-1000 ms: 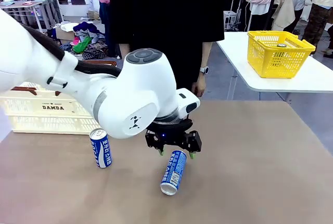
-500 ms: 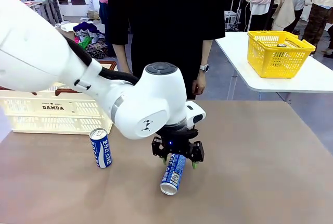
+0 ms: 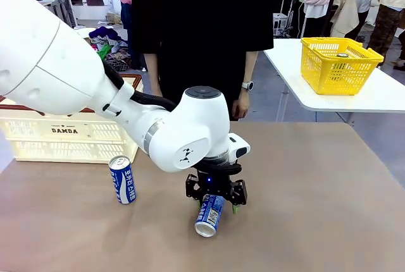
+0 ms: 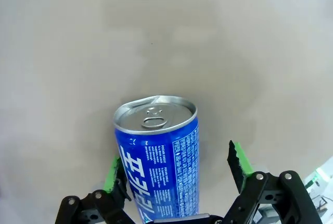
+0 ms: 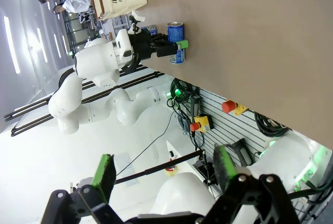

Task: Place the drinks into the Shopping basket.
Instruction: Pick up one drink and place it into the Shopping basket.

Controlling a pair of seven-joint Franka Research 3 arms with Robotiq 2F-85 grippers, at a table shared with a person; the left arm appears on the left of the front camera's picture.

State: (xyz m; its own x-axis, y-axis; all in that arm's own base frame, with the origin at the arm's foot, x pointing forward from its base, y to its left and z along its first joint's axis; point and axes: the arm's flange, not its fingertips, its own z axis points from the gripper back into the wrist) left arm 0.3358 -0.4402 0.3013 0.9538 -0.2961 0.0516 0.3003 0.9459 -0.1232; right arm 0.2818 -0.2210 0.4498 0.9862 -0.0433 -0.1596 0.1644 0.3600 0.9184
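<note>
Brown tabletop (image 3: pixel 316 209); white side table (image 3: pixel 354 101) right, yellow basket (image 3: pixel 338 64) on it; clothes pile (image 3: pixel 106 50) far left.

I count two blue drinks (image 3: pixel 122 179) (image 3: pixel 209 215), one cream Shopping basket (image 3: pixel 38 148), one yellow basket (image 3: pixel 335 74) and one person (image 3: pixel 202 31) standing opposite.

Front view, as I read it: bright, even overhead room light, sharp across the table (image 3: pixel 316 221), with only a soft shadow under the left arm (image 3: pixel 183 133) and around the lying can (image 3: pixel 209 215). Left wrist view: can crisp, its silver top (image 4: pixel 154 115) carrying a mild sheen, a faint broad shadow smudged on the tabletop beyond it, edges bowed by the wide lens. Right wrist view: strip lights (image 5: pixel 11 41) blow out to white on one side, and I note little curvature throughout.
</note>
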